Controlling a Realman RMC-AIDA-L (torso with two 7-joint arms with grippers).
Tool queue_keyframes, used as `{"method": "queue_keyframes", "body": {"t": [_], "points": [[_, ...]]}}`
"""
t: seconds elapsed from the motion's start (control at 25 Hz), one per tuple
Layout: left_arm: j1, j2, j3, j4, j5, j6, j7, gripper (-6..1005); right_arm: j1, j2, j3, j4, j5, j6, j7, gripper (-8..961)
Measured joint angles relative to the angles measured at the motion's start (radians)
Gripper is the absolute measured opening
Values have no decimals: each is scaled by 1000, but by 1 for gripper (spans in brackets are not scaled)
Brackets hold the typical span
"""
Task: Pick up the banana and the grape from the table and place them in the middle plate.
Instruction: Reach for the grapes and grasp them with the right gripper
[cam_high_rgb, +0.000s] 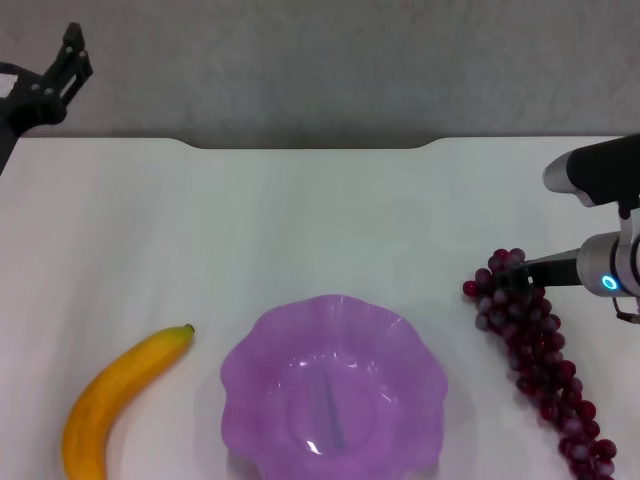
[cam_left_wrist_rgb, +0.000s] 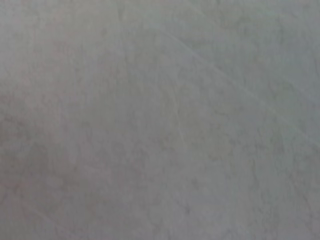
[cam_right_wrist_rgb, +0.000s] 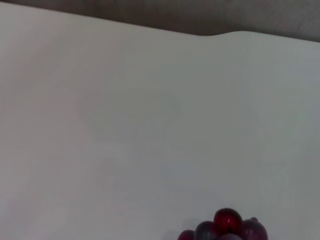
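Note:
The banana (cam_high_rgb: 115, 405) lies on the table (cam_high_rgb: 300, 220) at the near left, dark tip pointing toward the middle plate (cam_high_rgb: 335, 302). The purple scalloped plate stands empty at the near centre. The grape bunch (cam_high_rgb: 535, 350) lies at the near right, running from mid-table toward the front edge. My right gripper (cam_high_rgb: 522, 275) reaches in from the right and is at the bunch's far end, touching or just above it. The right wrist view shows a few grapes (cam_right_wrist_rgb: 225, 230) at its edge. My left gripper (cam_high_rgb: 72, 55) is raised at the far left, away from everything.
The table's notched far edge (cam_high_rgb: 310, 147) meets a grey wall. The left wrist view shows only a plain grey surface (cam_left_wrist_rgb: 160, 120). Bare white tabletop (cam_right_wrist_rgb: 150, 125) spans the area beyond the plate.

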Motion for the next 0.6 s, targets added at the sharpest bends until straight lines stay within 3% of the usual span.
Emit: {"method": "queue_keyframes", "body": {"t": [0.6], "points": [[2,0,3,1,0,0,0,880,-6,0,-2,1,-6,-8,-6,392]]}}
